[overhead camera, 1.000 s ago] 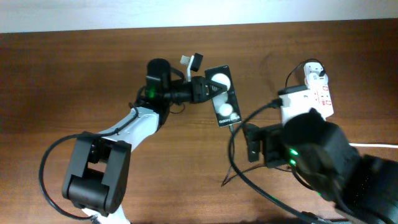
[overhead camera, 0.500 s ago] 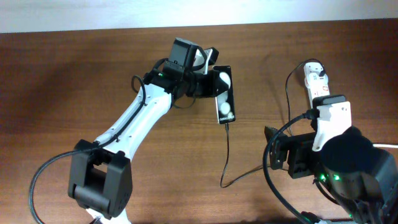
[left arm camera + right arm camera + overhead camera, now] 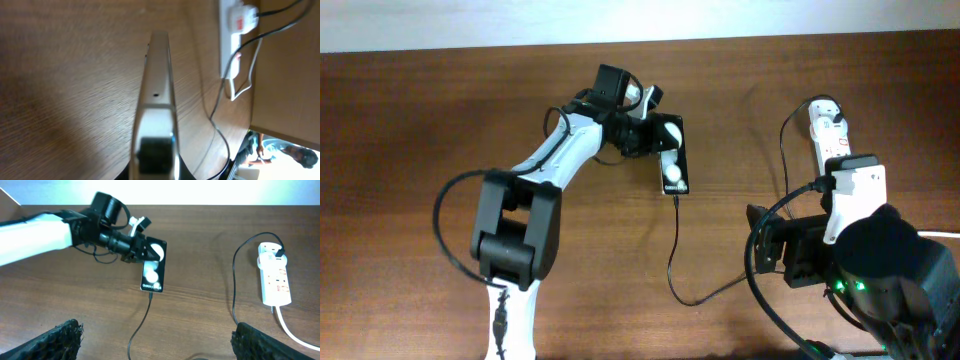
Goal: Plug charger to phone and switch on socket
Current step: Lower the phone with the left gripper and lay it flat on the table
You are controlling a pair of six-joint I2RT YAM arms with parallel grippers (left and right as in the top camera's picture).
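The black phone (image 3: 674, 165) is held above the wooden table, its face showing two white round spots; it also shows in the right wrist view (image 3: 152, 271). My left gripper (image 3: 653, 132) is shut on the phone's far end; in the left wrist view the phone (image 3: 157, 85) runs edge-on out from between the jaws (image 3: 152, 162). The thin black charger cable (image 3: 672, 250) meets the phone's near end and curves right. The white socket (image 3: 831, 140) lies at the far right with a dark plug in it. My right gripper (image 3: 160, 345) is wide open and empty above the cable (image 3: 141, 322).
The socket (image 3: 274, 277) has a thick white cord (image 3: 290, 330) running off toward the right edge. A second black lead (image 3: 235, 280) loops from the socket's far end down the table. The socket (image 3: 229, 40) also shows in the left wrist view.
My right arm pulled back from the phone's near end, leaving the cable at the phone. My left arm swung round and the phone turned and moved a little left.
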